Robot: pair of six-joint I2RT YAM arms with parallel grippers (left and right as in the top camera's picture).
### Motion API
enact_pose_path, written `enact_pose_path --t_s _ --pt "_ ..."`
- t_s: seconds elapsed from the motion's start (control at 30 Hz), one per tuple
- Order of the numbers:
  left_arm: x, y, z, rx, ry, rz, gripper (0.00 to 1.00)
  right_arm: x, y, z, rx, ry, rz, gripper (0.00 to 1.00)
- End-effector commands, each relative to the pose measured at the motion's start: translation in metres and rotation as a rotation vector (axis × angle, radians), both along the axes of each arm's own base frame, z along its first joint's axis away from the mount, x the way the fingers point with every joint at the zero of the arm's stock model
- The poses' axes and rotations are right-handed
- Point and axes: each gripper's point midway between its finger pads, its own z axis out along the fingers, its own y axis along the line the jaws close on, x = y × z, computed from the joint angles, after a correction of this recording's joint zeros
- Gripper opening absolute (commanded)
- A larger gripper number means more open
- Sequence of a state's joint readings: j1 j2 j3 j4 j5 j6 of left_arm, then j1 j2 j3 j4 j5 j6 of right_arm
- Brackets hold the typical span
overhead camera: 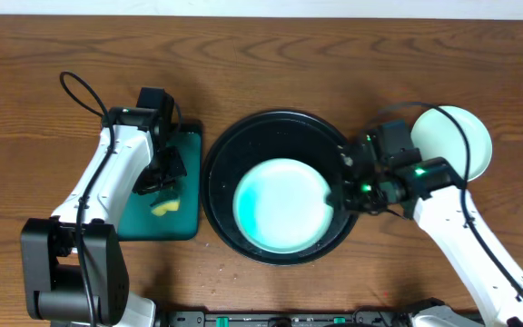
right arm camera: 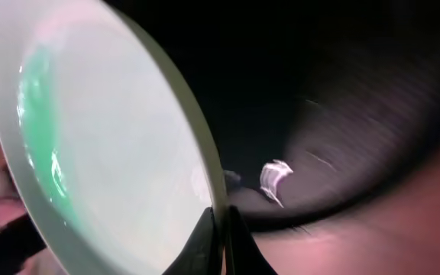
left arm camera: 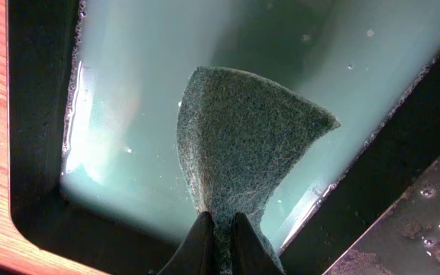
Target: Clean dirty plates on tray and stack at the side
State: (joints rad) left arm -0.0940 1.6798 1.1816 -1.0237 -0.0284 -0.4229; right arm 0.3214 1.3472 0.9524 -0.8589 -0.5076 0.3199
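A pale plate (overhead camera: pixel 281 204) with a teal smear on its left side is held above the black round tray (overhead camera: pixel 234 136). My right gripper (overhead camera: pixel 343 188) is shut on this plate's right rim. In the right wrist view the fingers (right arm camera: pixel 221 229) pinch the rim of the plate (right arm camera: pixel 105 145), which is tilted above the tray (right arm camera: pixel 334 92). A pale mint plate (overhead camera: pixel 457 141) sits on the table at the right. I see no third plate. My left gripper (overhead camera: pixel 160 177) is shut on a green scouring sponge (left arm camera: pixel 243 137), held over the sponge tray.
The dark green rectangular sponge tray (overhead camera: pixel 189 182) stands left of the black tray and holds cloudy liquid (left arm camera: pixel 128 114); its rim shows in the left wrist view (left arm camera: pixel 37 153). The sponge's yellow side (overhead camera: pixel 163 207) shows below the left gripper. Wooden table all around.
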Motion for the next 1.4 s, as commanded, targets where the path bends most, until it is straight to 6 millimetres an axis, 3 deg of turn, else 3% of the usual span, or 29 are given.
enact_pose_path --t_s 0.0,0.23,0.47,0.67,0.87,1.0,1.17,1.27,1.37 --pt "0.004 0.0 0.004 -0.003 -0.013 0.019 0.07 -0.003 0.043 0.027 0.224 -0.082 0.174 0.02" --pt "0.004 0.0 0.004 -0.003 -0.013 0.019 0.07 0.052 0.059 0.06 0.265 -0.386 0.159 0.02" --pt "0.003 0.0 0.004 -0.003 -0.011 0.019 0.07 0.089 0.031 0.071 0.005 -0.533 0.065 0.01" --pt "0.009 0.0 0.004 -0.004 -0.033 0.009 0.08 0.092 0.008 0.089 -0.3 -0.6 0.062 0.02" --pt "0.029 0.01 0.0 0.061 -0.104 0.004 0.07 0.08 0.003 0.107 -0.426 -0.61 0.086 0.02" --pt "0.043 0.01 -0.018 0.062 -0.109 0.004 0.07 0.073 0.003 0.106 -0.45 -0.602 0.119 0.01" --pt "0.049 0.019 -0.052 0.121 -0.057 -0.007 0.07 0.068 -0.012 0.1 -0.542 -0.577 0.113 0.02" --pt "0.047 0.019 -0.067 0.124 -0.023 -0.019 0.17 0.072 -0.024 0.103 -0.627 -0.6 0.099 0.01" --pt "0.046 0.019 -0.07 0.124 -0.012 -0.019 0.37 0.077 -0.034 0.112 -0.729 -0.648 0.076 0.01"
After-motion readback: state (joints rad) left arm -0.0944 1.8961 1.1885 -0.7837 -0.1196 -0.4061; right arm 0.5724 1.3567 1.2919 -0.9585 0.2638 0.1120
